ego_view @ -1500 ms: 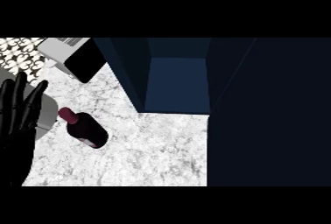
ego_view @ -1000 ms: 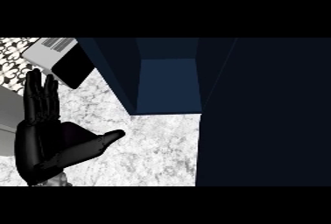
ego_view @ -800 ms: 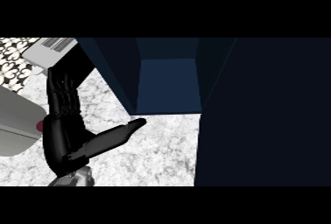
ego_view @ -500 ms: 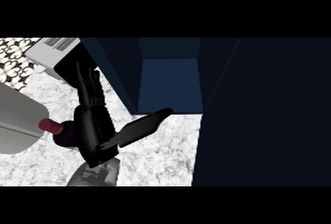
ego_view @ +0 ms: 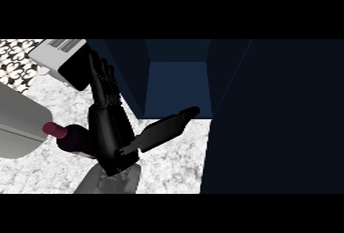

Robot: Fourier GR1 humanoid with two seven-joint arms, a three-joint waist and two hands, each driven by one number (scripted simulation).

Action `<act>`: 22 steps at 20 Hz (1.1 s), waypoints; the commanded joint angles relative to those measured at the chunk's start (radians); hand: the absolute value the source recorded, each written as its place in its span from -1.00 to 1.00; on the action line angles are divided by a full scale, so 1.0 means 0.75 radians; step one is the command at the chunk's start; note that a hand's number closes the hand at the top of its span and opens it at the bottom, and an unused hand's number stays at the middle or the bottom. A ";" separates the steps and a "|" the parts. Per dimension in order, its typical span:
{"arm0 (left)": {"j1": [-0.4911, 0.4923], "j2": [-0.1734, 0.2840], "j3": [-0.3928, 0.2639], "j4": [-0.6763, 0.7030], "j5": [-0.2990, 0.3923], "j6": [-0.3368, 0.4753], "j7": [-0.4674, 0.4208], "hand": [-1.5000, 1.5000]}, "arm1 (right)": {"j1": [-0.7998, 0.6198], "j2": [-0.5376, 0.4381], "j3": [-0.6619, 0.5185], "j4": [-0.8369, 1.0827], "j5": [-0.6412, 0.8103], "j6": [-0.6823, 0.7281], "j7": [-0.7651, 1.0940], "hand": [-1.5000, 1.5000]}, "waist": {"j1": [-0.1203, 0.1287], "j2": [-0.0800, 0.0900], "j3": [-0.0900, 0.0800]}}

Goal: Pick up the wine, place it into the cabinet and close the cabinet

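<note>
The wine bottle stands upright on the marbled white counter, seen from above, near the view's left edge. Its dark red capped neck points up and left, and its dark body runs down and right until it passes behind a black hand. Only the neck and part of the body of the bottle show; the rest is hidden.

The hand enters from the lower edge on a grey forearm and stands edge-on over the bottle. Its fingers are straight and stretched up the view, close together, and its thumb is spread out to the right, its tip reaching the foot of the cabinet opening. No finger is curled round the bottle, so the hand is open; whether its palm touches the bottle cannot be told. Which of the robot's hands this is cannot be told for certain from the view; it comes in left of centre.

A large pale grey rounded form fills the left edge just beside the bottle's neck; what it is cannot be told.

The dark blue cabinet takes up the right half of the view. Its opening shows a lighter blue interior.

At the upper left a grey box-like appliance with a black front stands on the counter, before a black-and-white patterned wall.
</note>
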 commanded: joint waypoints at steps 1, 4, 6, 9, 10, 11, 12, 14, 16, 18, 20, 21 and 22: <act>-0.006 -0.002 -0.057 -0.041 -0.131 0.093 0.162 -1.00 | -0.058 0.032 0.056 -0.130 0.041 -0.071 0.141 -1.00 | 0.004 -0.001 -0.001; -0.063 -0.002 0.073 -0.034 -0.203 0.030 0.236 -1.00 | 0.007 0.014 0.032 -0.190 0.021 -0.047 0.143 -1.00 | -0.002 -0.002 0.000; -0.010 -0.002 0.011 -0.095 -0.293 0.052 0.290 -1.00 | -0.042 0.005 -0.037 -0.110 -0.027 -0.040 0.135 -1.00 | 0.002 0.000 0.000; 0.108 -0.002 0.050 -0.274 -0.379 -0.095 0.369 -1.00 | 0.018 0.022 0.032 -0.085 0.037 -0.020 0.052 -1.00 | 0.007 -0.002 0.000; 0.044 -0.002 0.017 -0.234 -0.455 -0.071 0.469 -1.00 | 0.032 0.026 0.063 -0.160 0.057 -0.043 0.116 -1.00 | 0.003 -0.003 0.000; 0.072 -0.002 -0.047 -0.270 -0.542 -0.021 0.532 -1.00 | -0.114 0.033 0.067 -0.127 0.102 -0.098 0.209 -1.00 | 0.010 -0.004 0.000; 0.087 -0.002 0.009 -0.202 -0.407 -0.008 0.384 -1.00 | -0.094 0.030 0.091 -0.137 0.119 -0.084 0.198 -1.00 | 0.002 0.001 -0.001; 0.088 -0.002 0.006 -0.329 -0.560 -0.110 0.567 -1.00 | -0.105 0.041 0.104 -0.175 0.128 -0.116 0.244 -1.00 | 0.007 -0.004 0.000; 0.122 -0.002 0.052 -0.270 -0.488 -0.072 0.448 -1.00 | -0.090 -0.035 -0.038 -0.240 -0.019 -0.060 0.291 -1.00 | 0.001 0.000 -0.001; 0.183 0.046 0.123 -0.408 -0.426 -0.181 0.453 -1.00 | -0.080 -0.038 -0.061 -0.222 -0.044 -0.043 0.257 -1.00 | 0.004 0.000 -0.001; 0.244 -0.001 0.059 -0.507 -0.582 -0.224 0.540 -1.00 | -0.145 0.000 0.008 -0.209 0.055 -0.096 0.291 -1.00 | 0.010 -0.003 -0.001; 0.358 0.045 0.019 -0.475 -0.463 -0.103 0.391 -1.00 | -0.132 -0.014 0.000 -0.254 0.029 -0.095 0.338 -1.00 | 0.004 0.000 -0.002; 0.363 0.061 0.060 -0.581 -0.492 -0.193 0.435 -1.00 | -0.111 0.004 0.038 -0.198 0.080 -0.086 0.257 -1.00 | 0.008 -0.001 -0.001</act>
